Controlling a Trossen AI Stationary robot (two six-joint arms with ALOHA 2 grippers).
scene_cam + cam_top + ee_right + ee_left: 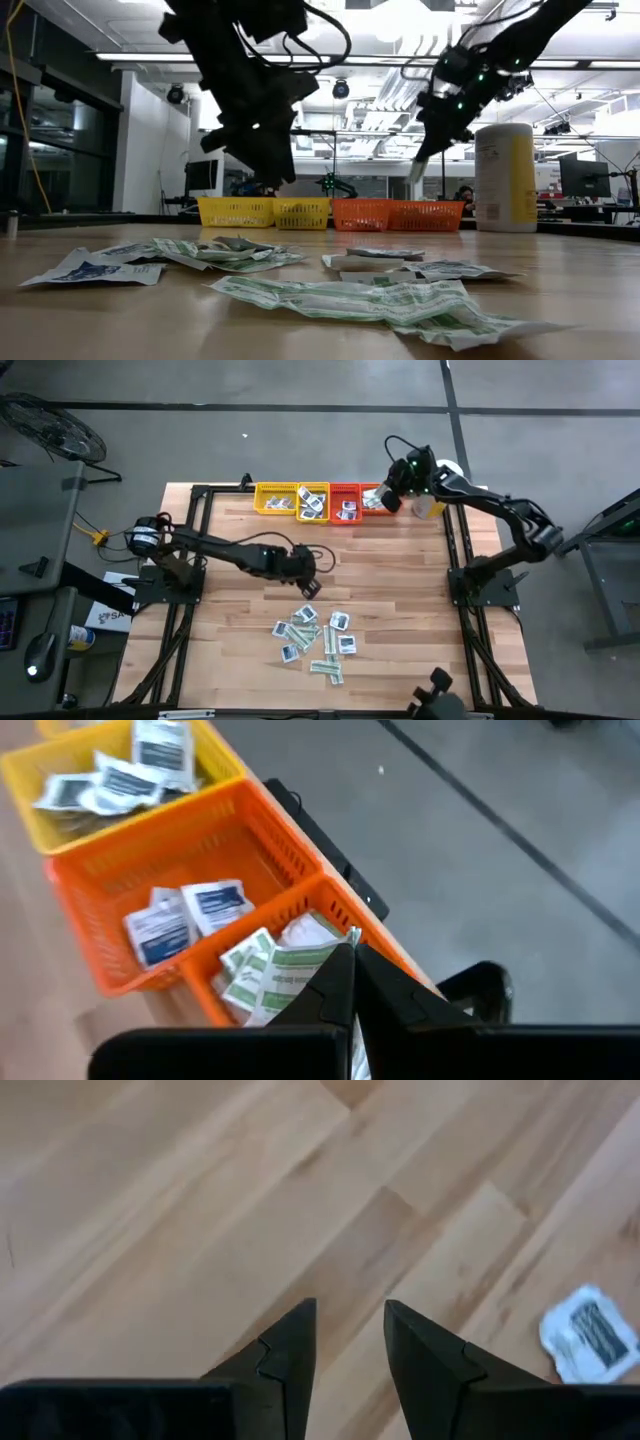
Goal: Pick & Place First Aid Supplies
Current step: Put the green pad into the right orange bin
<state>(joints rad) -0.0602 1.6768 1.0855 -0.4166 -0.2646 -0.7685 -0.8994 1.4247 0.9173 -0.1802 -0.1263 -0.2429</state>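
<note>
While the right gripper (391,501) hangs over the far edge of the table (400,575), above the rightmost orange tray (330,905), its fingers are pressed together on a white-and-green strip packet (290,965) whose lower end hangs above the like packets already in that tray. Next along the row, the second orange tray (120,880) holds small white squares with dark blue centres (215,903), and a yellow tray (60,825) beyond it holds more packets. From above, the four trays run in a line along the far edge, two yellow toward the left and two orange toward the right, with a white-and-yellow canister (505,177) near the far right corner.

The left gripper (310,588) hovers above bare wood near the table's middle, its fingers (290,1360) parted with nothing between them; one white square packet (588,1332) lies on the boards just beside it. A loose pile of first aid packets (318,640), green strips and blue-centred squares mixed, lies between the middle and the near edge.
</note>
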